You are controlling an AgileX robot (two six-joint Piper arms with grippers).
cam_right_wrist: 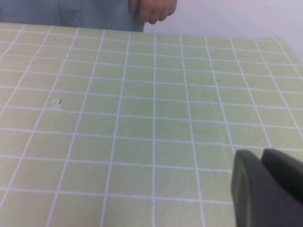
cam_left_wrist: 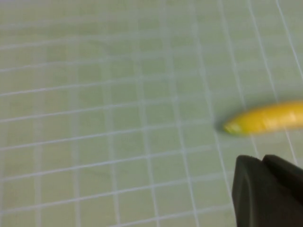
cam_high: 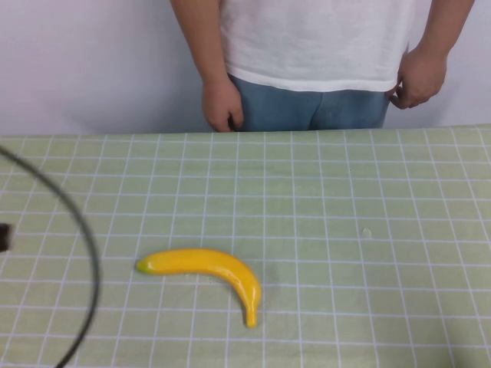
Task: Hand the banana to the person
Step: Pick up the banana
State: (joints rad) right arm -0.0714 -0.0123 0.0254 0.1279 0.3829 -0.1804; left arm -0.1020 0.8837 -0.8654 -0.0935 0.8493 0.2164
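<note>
The banana (cam_high: 207, 270) lies flat on the green gridded desk (cam_high: 368, 291), left of centre and apart from everything else. The left gripper (cam_left_wrist: 267, 191) hovers near its greenish tip; the right gripper (cam_right_wrist: 267, 187) hangs over bare desk. Both grippers' fingers are clenched, holding nothing. The person (cam_high: 318, 46) stands behind the far edge, arms down.

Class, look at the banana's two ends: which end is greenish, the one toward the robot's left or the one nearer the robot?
The end toward the robot's left on the banana is greenish; the near end is plain yellow. The left gripper hovers beside it; the right gripper is over bare table.
</note>
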